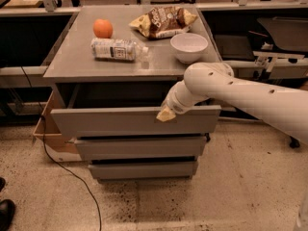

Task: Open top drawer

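Note:
The top drawer (120, 121) is a wide grey drawer with a flat front, under the grey cabinet top. It stands pulled out, with a dark gap showing behind its front panel. My gripper (166, 113) sits at the upper edge of the drawer front, right of the middle, at the end of my white arm (231, 93) that reaches in from the right. The middle drawer (139, 147) and the bottom drawer (143, 169) below are pushed in.
On the cabinet top (72, 61) lie an orange (102, 28), a plastic bottle on its side (115, 49), a chip bag (161, 21) and a white bowl (188, 46). A cardboard box (47, 134) and a black cable (72, 177) are at the left on the floor.

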